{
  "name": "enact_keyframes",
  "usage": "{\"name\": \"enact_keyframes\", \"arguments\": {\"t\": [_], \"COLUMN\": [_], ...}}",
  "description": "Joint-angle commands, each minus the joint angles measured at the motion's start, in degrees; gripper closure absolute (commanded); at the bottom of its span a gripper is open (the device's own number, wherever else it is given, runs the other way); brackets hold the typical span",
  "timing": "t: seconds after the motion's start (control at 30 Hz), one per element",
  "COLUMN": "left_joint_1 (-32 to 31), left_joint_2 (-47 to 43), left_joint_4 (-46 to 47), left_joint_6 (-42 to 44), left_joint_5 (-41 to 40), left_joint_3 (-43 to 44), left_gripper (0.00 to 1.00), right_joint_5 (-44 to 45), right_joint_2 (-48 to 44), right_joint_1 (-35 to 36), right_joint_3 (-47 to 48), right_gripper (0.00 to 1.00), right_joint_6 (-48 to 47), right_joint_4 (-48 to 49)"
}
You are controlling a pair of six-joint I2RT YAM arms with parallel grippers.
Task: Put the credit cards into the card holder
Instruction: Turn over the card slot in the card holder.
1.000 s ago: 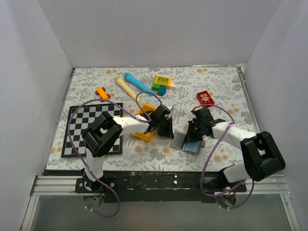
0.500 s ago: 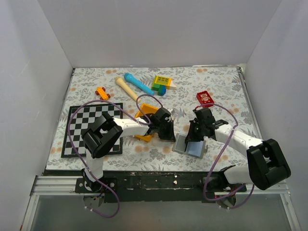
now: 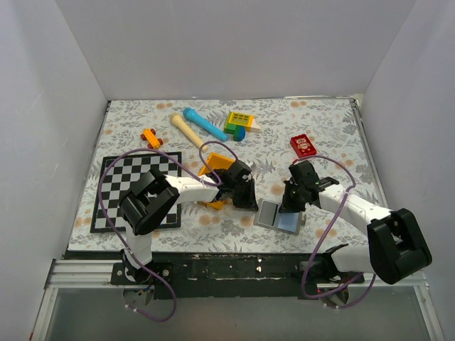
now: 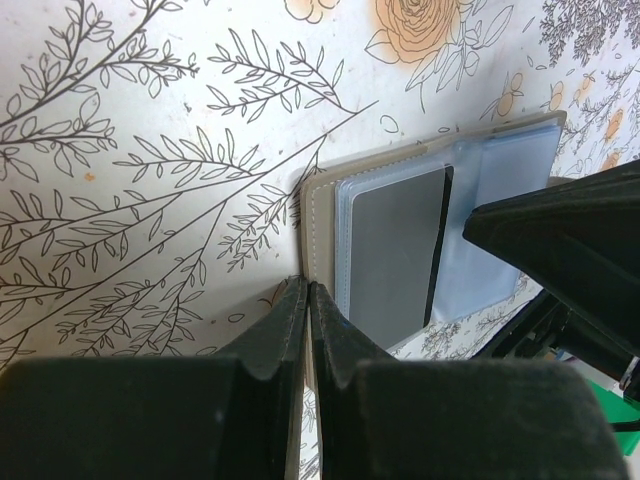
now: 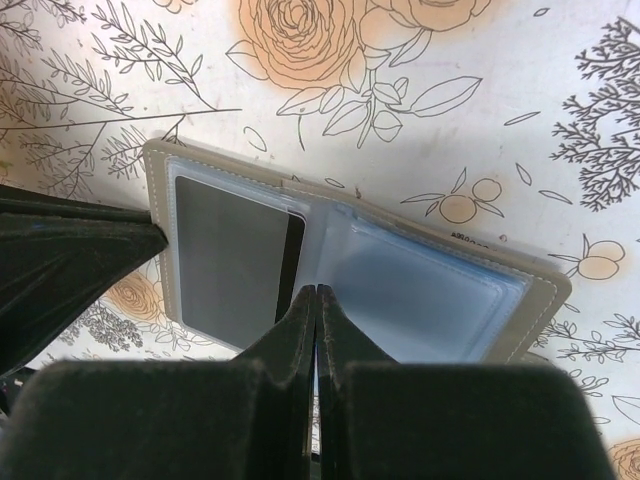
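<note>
Right tool (image 5: 316,290) touches stitched, clear-sleeved card holder (image 5: 420,290).

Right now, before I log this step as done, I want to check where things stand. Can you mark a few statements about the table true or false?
1. The wallet lies open on the flowered cloth. True.
2. A dark card sits in one of its pockets. True.
3. The right fingers are spread wide. False: they are closed together, over the wallet's fold.
4. The red block lies on the chessboard. False: it lies on the cloth at the far right, well apart from the chessboard.
5. The left fingers are closed together at the wallet's edge. True.
</note>
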Motion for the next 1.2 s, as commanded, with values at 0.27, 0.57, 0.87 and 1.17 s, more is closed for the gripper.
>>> {"name": "enact_keyframes", "arguments": {"t": [0.27,0.57,0.87,1.17], "left_joint_1": [-1.33,-1.42,-1.42,-1.42], "left_joint_2": [-2.71,-2.53,-2.18,-3.06], "left_joint_4": [-3.45,-3.45,-3.54,-4.50], "left_joint_6": [-1.62,-1.18,-1.18,-1.62], "left_joint_5": [-2.57,-2.22,-2.13,-4.24], "left_joint_3": [-1.64,-1.38,-1.20,-1.03], "left_gripper": [1.00,1.00,1.00,1.00], "right_joint_5": [-0.60,-1.48,-3.06,5.18], "right_joint_2": [4.22,7.65,8.27,0.10], "right_joint_1": [1.84,3.25,4.31,4.31], "right_joint_3": [1.83,3.68,3.59,4.03], "right_gripper": [0.99,0.99,0.99,0.99], "right_joint_6": [1.23,1.58,2.37,1.84], "right_joint_4": [1.64,3.57,5.33,-2.92]}}
